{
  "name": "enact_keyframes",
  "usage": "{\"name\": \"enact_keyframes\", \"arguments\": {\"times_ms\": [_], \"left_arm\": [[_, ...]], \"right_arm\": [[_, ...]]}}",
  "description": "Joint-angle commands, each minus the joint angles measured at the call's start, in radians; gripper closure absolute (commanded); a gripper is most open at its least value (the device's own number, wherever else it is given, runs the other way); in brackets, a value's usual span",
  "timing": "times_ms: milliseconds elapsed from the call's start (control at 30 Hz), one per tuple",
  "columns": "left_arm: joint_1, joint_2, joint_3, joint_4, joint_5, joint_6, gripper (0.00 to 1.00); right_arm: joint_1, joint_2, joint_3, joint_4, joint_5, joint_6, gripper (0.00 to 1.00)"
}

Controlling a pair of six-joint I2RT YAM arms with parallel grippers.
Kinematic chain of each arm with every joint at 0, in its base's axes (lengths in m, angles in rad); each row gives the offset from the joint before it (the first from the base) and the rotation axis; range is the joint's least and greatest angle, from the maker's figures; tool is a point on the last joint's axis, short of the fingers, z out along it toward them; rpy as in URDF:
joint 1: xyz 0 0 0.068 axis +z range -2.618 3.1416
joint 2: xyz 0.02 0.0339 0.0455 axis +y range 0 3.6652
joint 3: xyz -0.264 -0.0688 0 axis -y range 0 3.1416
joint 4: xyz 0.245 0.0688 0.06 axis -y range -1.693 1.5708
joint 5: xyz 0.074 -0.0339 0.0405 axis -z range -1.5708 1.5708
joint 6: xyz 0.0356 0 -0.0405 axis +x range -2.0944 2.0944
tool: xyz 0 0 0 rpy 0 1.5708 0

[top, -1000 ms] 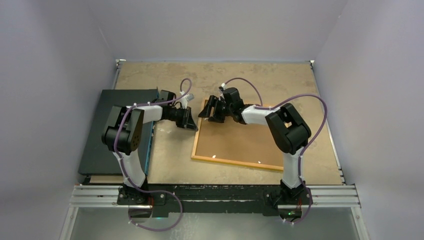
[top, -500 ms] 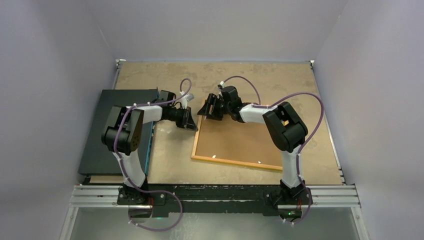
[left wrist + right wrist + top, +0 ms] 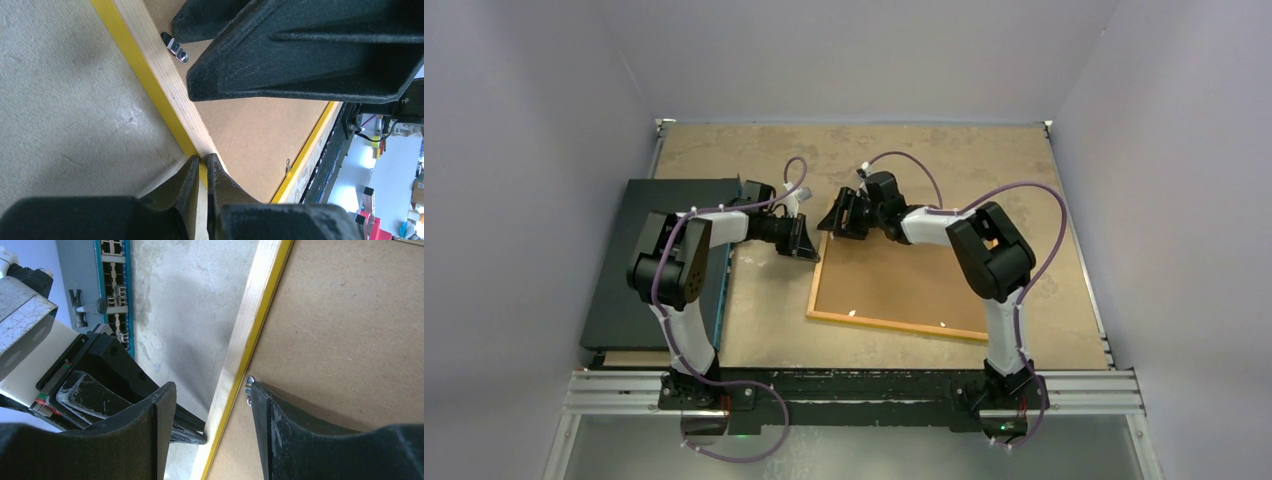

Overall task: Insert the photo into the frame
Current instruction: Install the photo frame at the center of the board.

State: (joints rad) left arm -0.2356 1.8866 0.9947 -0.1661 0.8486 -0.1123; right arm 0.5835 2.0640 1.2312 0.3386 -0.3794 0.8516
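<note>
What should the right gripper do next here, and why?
Probably nudge the metal clip sideways off the backing board: the open right gripper straddles the frame edge, one finger sits right at the clip, and the board lies in the frame.

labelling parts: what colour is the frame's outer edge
Yellow, on the frame; clearest in left wrist view.

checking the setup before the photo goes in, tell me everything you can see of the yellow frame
The frame lies flat, back up, slightly skewed on the table: thin yellow outer edge, pale bare-wood rear rim, brown backing board inside, small metal clips. The left pincer, tips closed, meets its left edge; the open right pincer straddles that rail.
</note>
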Motion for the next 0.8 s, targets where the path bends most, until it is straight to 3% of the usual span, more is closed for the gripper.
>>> {"name": "enact_keyframes", "arguments": {"times_ms": [0,567,767], "left_arm": [[-0.002,0.007,-0.024,0.016,-0.109,0.038,1.00],[-0.002,-0.004,-0.004,0.003,-0.114,0.045,1.00],[0.004,-0.016,0.016,-0.011,-0.115,0.049,1.00]], "right_arm": [[0.016,0.033,0.036,-0.019,-0.036,-0.022,0.41],[0.025,0.048,0.073,-0.067,-0.109,-0.054,0.44],[0.024,0.030,0.115,-0.105,-0.145,-0.109,0.38]]}}
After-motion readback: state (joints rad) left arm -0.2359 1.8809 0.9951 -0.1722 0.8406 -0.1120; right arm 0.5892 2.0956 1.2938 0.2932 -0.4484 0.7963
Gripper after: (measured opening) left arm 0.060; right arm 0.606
